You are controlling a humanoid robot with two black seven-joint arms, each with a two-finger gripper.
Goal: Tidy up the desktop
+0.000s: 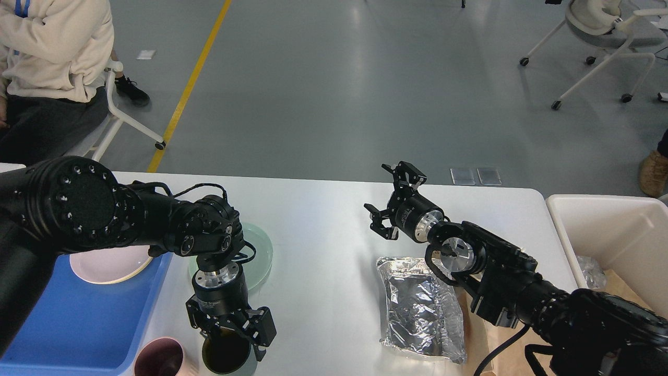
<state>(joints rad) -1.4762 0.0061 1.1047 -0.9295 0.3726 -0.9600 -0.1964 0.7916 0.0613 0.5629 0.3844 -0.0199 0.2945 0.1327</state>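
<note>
Left gripper straddles the dark green cup's rim, open and not grasping it; right gripper hangs released above the white surface. Grasp the green cup and lift vertically, clearing the adjacent pink cup; then move to the blue plastic tray.

No brand, label or number can be made out. The left gripper has pale lettering on its black wrist collar, and the right gripper carries a small light label on its body; both are too small and blurred to read.
</note>
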